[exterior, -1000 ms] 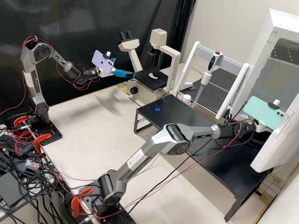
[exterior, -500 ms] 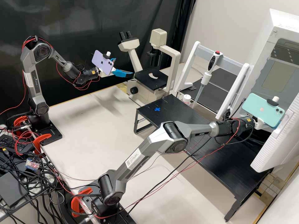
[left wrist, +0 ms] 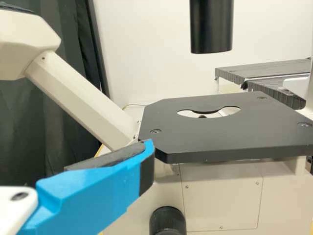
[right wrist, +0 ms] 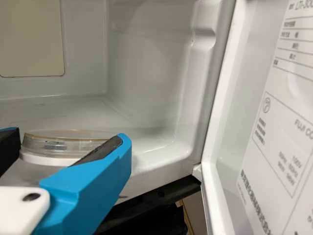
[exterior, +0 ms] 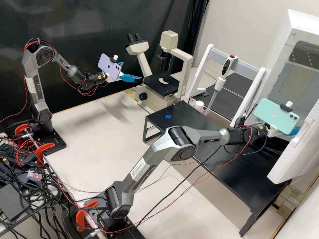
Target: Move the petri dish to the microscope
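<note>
At the high view's right, beside the white chamber, my right gripper [exterior: 294, 131] shows a blue finger. In the right wrist view my right gripper [right wrist: 70, 142] is shut on the clear petri dish [right wrist: 58, 145], its dark pads at opposite sides of the round rim, inside the chamber's mouth. My left gripper [exterior: 132, 71] is open and holds nothing, just left of the beige microscope [exterior: 151, 96]. The left wrist view has my left gripper [left wrist: 63, 152] with one finger near the corner of the black stage [left wrist: 220, 134], which has a round opening and bears no dish.
The white chamber [exterior: 304, 79] has its door [right wrist: 264, 147] swung open. A black raised table [exterior: 206, 132] carries a blue cross mark. A pipette [exterior: 221, 83] hangs on a white stand [exterior: 204, 63], near a white-capped bottle [exterior: 199, 105].
The right arm has drawn back leftward from the chamber, its phone shifting left and slightly up and a blue finger coming into sight. The left arm has kept still.
</note>
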